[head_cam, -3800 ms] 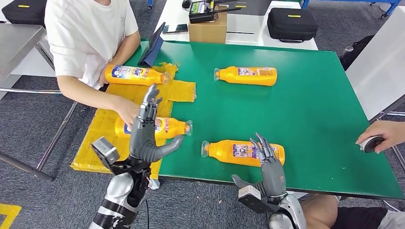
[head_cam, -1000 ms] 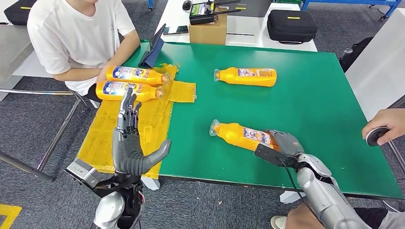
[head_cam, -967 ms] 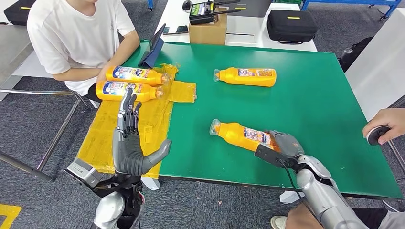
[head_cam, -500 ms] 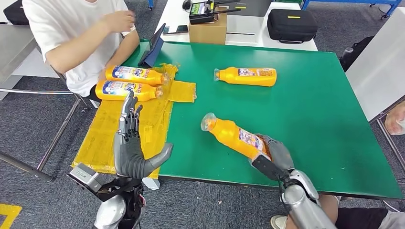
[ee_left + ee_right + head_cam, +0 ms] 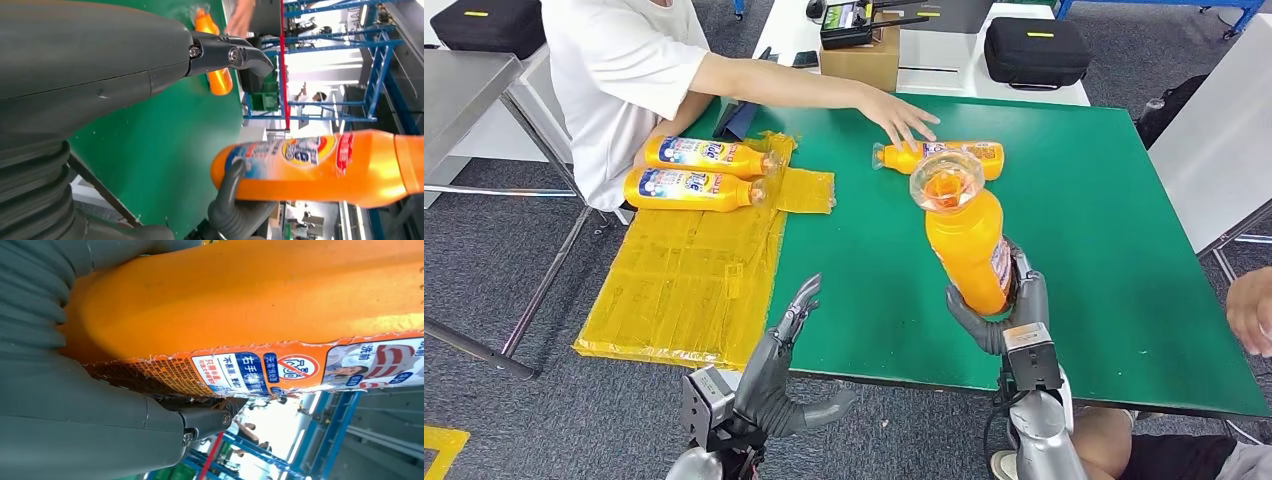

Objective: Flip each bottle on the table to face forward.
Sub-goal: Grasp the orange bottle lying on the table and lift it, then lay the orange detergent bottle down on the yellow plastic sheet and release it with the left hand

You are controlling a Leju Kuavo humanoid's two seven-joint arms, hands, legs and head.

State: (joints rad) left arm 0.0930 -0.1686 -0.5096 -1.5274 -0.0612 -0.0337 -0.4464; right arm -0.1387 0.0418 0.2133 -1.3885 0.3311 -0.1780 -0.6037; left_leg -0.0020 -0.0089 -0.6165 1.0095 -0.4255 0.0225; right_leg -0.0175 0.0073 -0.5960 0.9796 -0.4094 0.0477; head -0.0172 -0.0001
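Observation:
My right hand grips an orange bottle by its base and holds it upright above the green table, clear cap toward me. In the right wrist view the bottle lies against my right hand, its back label showing. My left hand is open and holds nothing, low at the table's front edge. The left wrist view shows the held bottle from the side. A second orange bottle lies at the far middle, with a person's hand just above its neck end. Two more bottles lie on the yellow mat.
A person in a white shirt leans over the table's far left corner, arm stretched across. Another person's hand shows at the right edge. A cardboard box and a black case sit on the white table behind.
My right hand has lifted the near bottle off the table and stood it upright. My left hand has dropped lower and moved right. The person has reached across to the far bottle.

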